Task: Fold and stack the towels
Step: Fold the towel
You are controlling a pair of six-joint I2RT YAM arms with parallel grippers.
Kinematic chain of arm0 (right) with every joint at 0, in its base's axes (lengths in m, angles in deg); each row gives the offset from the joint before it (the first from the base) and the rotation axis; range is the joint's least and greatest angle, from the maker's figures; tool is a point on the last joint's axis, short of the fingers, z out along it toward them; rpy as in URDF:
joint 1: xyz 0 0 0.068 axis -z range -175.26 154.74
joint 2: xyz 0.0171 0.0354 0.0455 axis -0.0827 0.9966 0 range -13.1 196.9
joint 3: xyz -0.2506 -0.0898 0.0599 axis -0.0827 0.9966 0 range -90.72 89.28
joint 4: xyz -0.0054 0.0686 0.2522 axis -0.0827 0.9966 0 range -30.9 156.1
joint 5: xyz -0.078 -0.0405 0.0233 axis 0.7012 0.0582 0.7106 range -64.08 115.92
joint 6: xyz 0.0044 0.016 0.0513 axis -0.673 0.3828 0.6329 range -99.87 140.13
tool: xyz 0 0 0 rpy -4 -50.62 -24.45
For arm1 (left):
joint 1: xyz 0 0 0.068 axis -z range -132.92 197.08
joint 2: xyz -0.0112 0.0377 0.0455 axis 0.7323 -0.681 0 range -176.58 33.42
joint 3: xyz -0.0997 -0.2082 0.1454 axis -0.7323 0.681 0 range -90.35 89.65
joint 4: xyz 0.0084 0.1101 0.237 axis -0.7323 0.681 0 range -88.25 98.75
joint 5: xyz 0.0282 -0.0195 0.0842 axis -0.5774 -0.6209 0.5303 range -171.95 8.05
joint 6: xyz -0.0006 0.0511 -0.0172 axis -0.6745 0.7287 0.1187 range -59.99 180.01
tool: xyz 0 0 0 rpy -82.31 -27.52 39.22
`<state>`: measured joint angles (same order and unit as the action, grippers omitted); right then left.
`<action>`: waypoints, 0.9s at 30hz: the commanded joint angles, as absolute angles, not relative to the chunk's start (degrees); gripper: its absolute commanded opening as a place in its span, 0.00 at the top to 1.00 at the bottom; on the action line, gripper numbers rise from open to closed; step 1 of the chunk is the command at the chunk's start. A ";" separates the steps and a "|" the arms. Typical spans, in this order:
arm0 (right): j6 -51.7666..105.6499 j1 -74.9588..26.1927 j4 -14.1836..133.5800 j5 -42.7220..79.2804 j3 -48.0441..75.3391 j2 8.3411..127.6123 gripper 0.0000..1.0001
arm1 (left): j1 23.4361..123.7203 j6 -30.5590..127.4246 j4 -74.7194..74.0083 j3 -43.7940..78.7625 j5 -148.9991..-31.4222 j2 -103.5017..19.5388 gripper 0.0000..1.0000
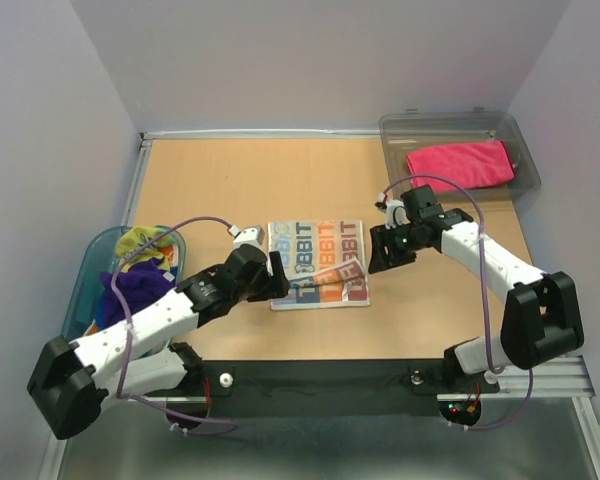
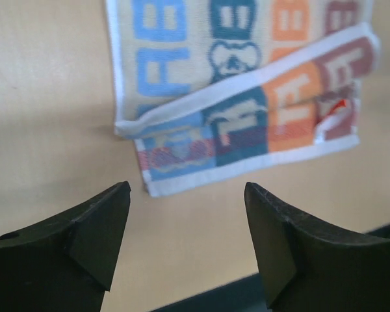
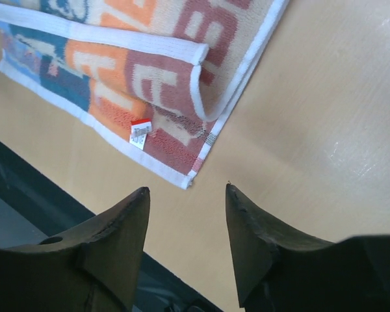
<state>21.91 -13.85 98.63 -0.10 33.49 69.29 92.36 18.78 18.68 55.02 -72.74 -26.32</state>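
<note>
You had both arms drawn in to the striped towel (image 1: 318, 263), which lay flat on the table (image 1: 220, 180) midway between them, one flap doubled over the near part. The left gripper (image 2: 186, 187) hung just off the towel's near left corner with its jaws spread wide and nothing between them. The right gripper (image 3: 186, 188) hung off the near right corner, its jaws parted less widely and also empty. That placement made sense for a two-handed fold, one arm to each corner, so the cloth could be carried over evenly. The flap did not sit square: in the left wrist view its white hem ran at a slant across the layer below, and a strip of the lower layer showed beyond it, as did the small red tag (image 3: 140, 132) near the right corner. I judged the fold unfinished, or at least in need of squaring. The pink towel (image 1: 458, 163) lay folded in the clear bin (image 1: 500, 125) at the far right, likely the stacking place, while the purple towel (image 1: 135, 290) and yellow towel (image 1: 140, 240) sat bunched in the blue tub (image 1: 90, 265) on the left, waiting.
</note>
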 commanded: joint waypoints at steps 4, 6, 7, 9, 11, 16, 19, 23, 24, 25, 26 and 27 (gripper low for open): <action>21.35 -15.73 97.08 -0.18 29.34 70.99 0.36 | 93.66 16.51 18.71 55.20 -68.88 -18.60 0.13; 22.14 -16.61 94.53 -0.97 28.03 73.19 0.31 | 93.66 16.07 18.97 54.59 -67.02 -21.31 0.12; 22.24 -17.22 93.74 -0.97 27.59 74.16 0.30 | 93.66 15.98 18.89 54.24 -66.49 -22.46 0.12; 23.11 -18.63 91.54 2.26 26.00 77.50 0.29 | 93.57 15.54 18.36 53.53 -65.25 -24.83 0.11; 24.52 -18.90 88.74 3.94 25.47 79.61 0.30 | 92.61 16.15 17.13 52.48 -64.46 -28.00 0.11; 25.31 -18.81 85.30 3.43 24.51 84.36 0.46 | 86.73 21.86 14.76 46.77 -64.46 -36.60 0.13; 25.40 -18.90 83.98 1.84 24.33 86.20 0.53 | 83.82 24.93 14.32 41.86 -64.63 -41.52 0.17; 24.53 -18.90 83.63 1.66 24.51 87.09 0.63 | 83.38 27.23 15.02 39.30 -64.90 -44.62 0.17; 24.26 -18.90 83.62 0.97 24.77 86.92 0.66 | 83.29 27.40 14.93 39.38 -64.72 -44.62 0.17; 23.74 -18.90 83.62 0.61 25.03 85.78 0.75 | 83.38 27.67 14.84 40.16 -64.46 -44.10 0.17; 23.38 -18.90 83.54 0.35 25.47 84.99 0.79 | 83.20 27.76 14.93 40.52 -64.20 -43.83 0.17; 22.86 -18.90 83.45 -0.18 26.95 83.76 0.80 | 83.20 27.84 14.93 40.96 -63.93 -43.40 0.17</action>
<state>24.64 -18.85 86.52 1.91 27.37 87.12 83.33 25.34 14.81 40.90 -65.96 -44.83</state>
